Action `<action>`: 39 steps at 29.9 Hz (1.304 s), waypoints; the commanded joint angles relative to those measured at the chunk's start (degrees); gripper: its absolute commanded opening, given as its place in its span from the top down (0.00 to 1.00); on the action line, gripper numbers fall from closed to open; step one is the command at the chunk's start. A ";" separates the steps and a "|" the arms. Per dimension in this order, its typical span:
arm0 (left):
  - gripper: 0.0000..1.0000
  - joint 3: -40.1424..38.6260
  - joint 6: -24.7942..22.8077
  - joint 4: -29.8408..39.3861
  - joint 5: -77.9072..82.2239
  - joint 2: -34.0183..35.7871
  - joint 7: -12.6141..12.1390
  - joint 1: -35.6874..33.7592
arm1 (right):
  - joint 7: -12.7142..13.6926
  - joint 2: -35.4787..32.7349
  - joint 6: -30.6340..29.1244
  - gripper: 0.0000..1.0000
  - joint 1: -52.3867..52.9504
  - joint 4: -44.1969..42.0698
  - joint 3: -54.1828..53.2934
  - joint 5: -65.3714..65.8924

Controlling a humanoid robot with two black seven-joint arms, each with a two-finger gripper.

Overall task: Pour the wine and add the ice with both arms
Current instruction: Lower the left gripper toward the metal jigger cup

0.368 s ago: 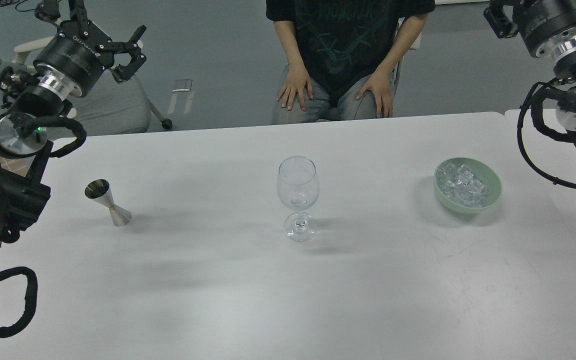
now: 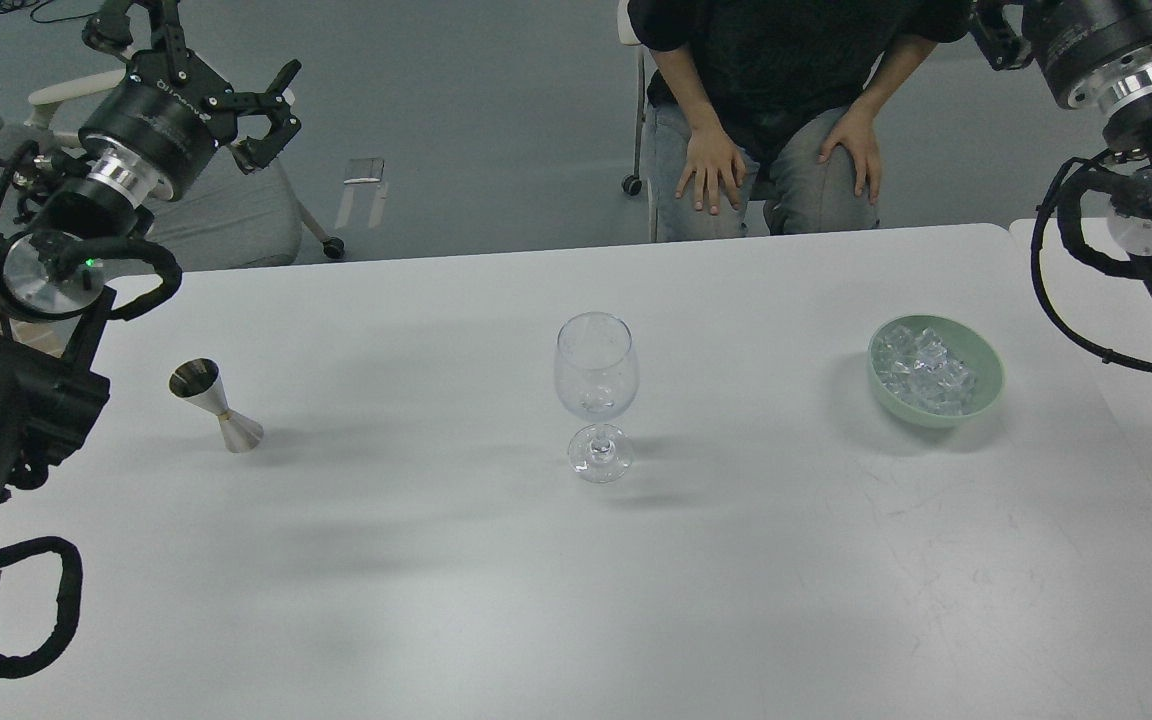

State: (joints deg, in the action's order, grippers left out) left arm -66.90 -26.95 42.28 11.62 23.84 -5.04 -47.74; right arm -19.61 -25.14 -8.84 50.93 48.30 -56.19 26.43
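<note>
Head view
Table (image 2: 456, 600): white, with three items standing well apart in a rough row.
Measuring cup (image 2: 215, 404): metal, double-ended, upright near the left edge.
Wine glass (image 2: 595, 395): clear, upright at the centre, bowl looks empty.
Bowl (image 2: 936, 371): pale green, right of the glass, nothing touching it.
Ice (image 2: 924, 370): clear cubes heaped inside the bowl (none seen in the glass).
Left arm (image 2: 56, 260): black, raised beyond the table's far left corner.
Left gripper (image 2: 271, 110): fingers apart, holding nothing, in the air well behind the measuring cup.
Right arm (image 2: 1136, 200): black with silver joints, raised at the upper right.
Right gripper: cut off by the top edge; cannot tell how its fingers stand.
Person (image 2: 776, 110): seated beyond the far edge, hands on knees.
Chair (image 2: 226, 215): grey, behind the left arm.
</note>
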 commanded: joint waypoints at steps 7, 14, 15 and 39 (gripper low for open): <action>0.02 -0.87 -0.38 -2.38 -0.54 -0.46 0.65 0.37 | -0.08 1.32 0.41 0.00 0.49 -0.05 1.70 -0.06; 0.02 -2.10 -0.56 -3.26 -1.94 -3.18 0.83 1.69 | 0.01 1.50 0.84 0.00 -0.04 -1.10 2.32 -0.06; 0.02 -2.10 -0.56 -3.26 -1.95 -3.18 0.83 1.69 | 0.01 1.50 0.84 0.00 -0.04 -1.10 2.32 -0.06; 0.02 -1.92 -0.47 -5.89 -2.39 -3.80 0.65 2.92 | 0.09 6.24 3.66 0.00 -0.13 -3.03 2.23 -0.06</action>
State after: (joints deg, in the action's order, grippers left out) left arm -68.64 -27.16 36.38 9.41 19.99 -4.54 -44.74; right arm -19.60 -19.51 -5.13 50.73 45.35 -54.00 26.33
